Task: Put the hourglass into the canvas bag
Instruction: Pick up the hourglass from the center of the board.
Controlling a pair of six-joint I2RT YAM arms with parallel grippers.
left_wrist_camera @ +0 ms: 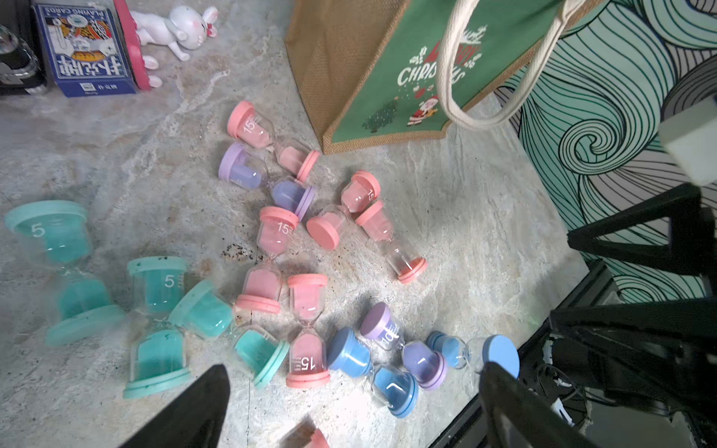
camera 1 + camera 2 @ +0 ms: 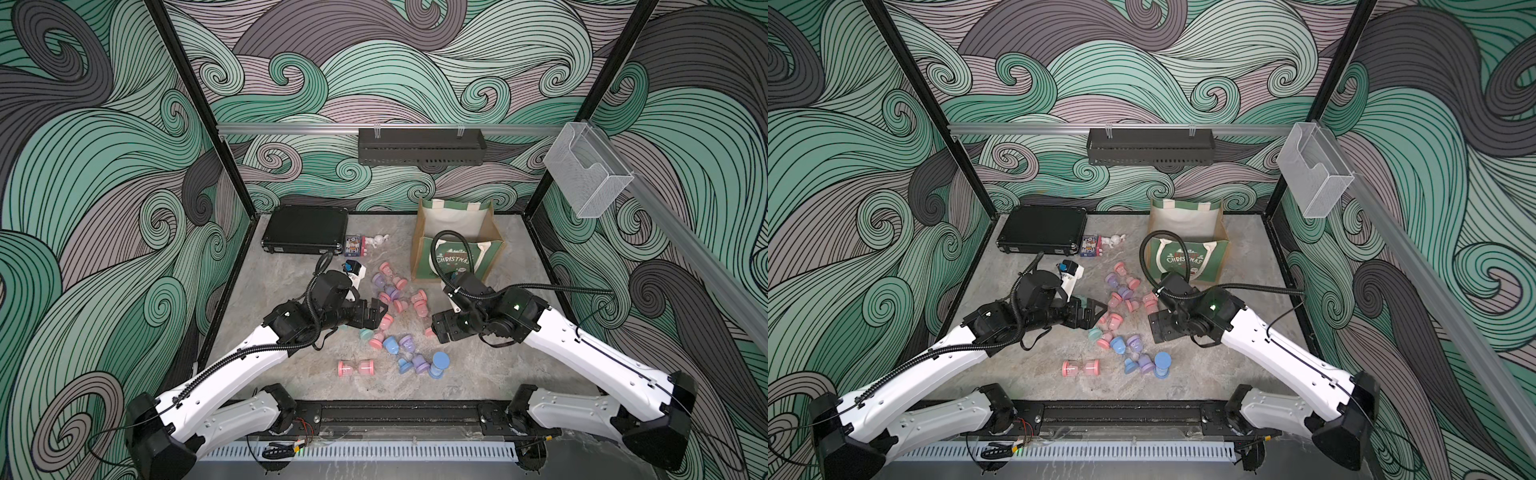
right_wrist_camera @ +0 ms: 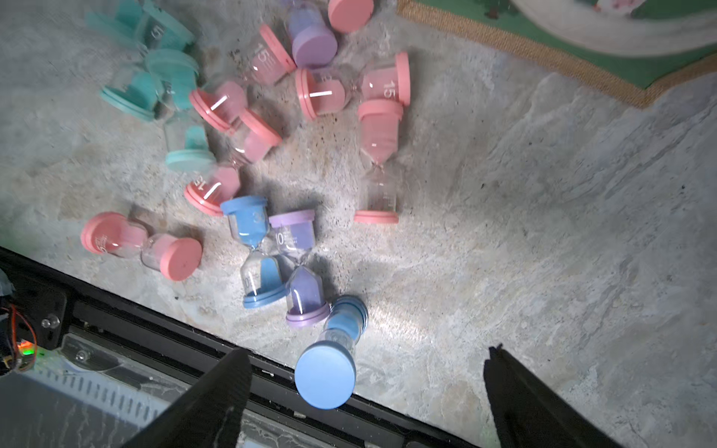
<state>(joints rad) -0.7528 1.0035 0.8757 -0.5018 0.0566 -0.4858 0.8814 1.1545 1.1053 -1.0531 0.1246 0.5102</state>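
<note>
Your right gripper point(image 3: 366, 351) hangs above the table point(image 2: 490, 374) with its jaws spread wide and nothing between them. The left gripper point(image 1: 355, 367) is likewise spread and empty, over the teal and pink side of the scatter. No hourglass is lifted: every one in view rests loose on the table in front of the canvas bag point(image 2: 453, 222), which stands open-mouthed at the far side, beyond the right arm. Your likeliest pick, I judge, is the blue hourglass point(image 3: 335, 345) at the near edge of the scatter. In the right wrist view it sits between the two fingers, and in both top views it lies just on the base side of the right gripper, well apart from the left one. It seems to stand on end, so its long axis points up at the jaws, not along the table; you would close on its sides, then carry it away from the base to the bag. Readable writing: "CHRISTMAS" on the bag's green front, "15" on a pink hourglass point(image 1: 273, 236), "5" on a teal hourglass point(image 1: 159, 287), "10" on a purple hourglass point(image 3: 291, 236), and "PLAYING CARDS" on the blue card box point(image 1: 83, 50).
</note>
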